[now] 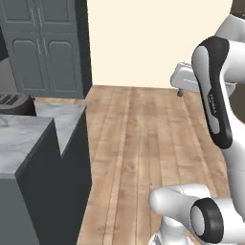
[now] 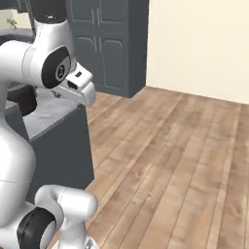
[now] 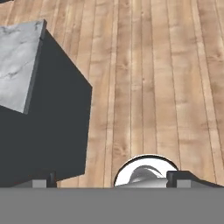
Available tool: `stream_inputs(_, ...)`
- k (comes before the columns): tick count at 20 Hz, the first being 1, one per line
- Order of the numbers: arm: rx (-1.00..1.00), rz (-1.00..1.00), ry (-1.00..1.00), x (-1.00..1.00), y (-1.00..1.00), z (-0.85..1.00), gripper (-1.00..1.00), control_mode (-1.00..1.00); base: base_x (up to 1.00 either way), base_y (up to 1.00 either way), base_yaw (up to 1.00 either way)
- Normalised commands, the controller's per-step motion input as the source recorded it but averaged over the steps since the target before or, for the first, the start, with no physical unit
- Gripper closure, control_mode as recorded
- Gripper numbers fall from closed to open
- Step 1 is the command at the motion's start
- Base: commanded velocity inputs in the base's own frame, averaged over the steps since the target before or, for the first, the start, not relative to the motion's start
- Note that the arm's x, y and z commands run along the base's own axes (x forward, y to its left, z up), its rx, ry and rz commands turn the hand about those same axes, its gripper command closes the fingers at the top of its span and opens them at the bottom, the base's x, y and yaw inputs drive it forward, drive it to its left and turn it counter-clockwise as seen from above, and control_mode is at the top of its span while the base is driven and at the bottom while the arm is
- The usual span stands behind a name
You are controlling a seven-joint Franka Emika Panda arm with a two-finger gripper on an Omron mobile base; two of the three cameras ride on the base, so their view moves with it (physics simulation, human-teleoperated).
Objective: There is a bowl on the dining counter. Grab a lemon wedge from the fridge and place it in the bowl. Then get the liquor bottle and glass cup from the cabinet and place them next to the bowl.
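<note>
Arm (image 1: 215,95) built of glossy white rounded shells; dark grey-black joint caps and bands. Small pale lettering seen on one dark band. Fingertips (image 3: 183,177) dark.

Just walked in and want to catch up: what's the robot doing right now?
Nothing is being handled. The gripper is open and empty, pointing down at the wooden floor beside the end of the dining counter. No bowl, lemon, bottle or cup is in sight, so the fetching looks not yet begun.
</note>
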Motion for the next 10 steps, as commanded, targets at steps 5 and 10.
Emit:
stream_inputs(5,0.0,0.0,0.0,0.0,0.0,0.0,-1.0,1.0,1.0,-0.49,0.55)
stream_inputs(10,0.0,0.0,0.0,0.0,0.0,0.0,-1.0,1.0,0.98,-0.66,0.5)
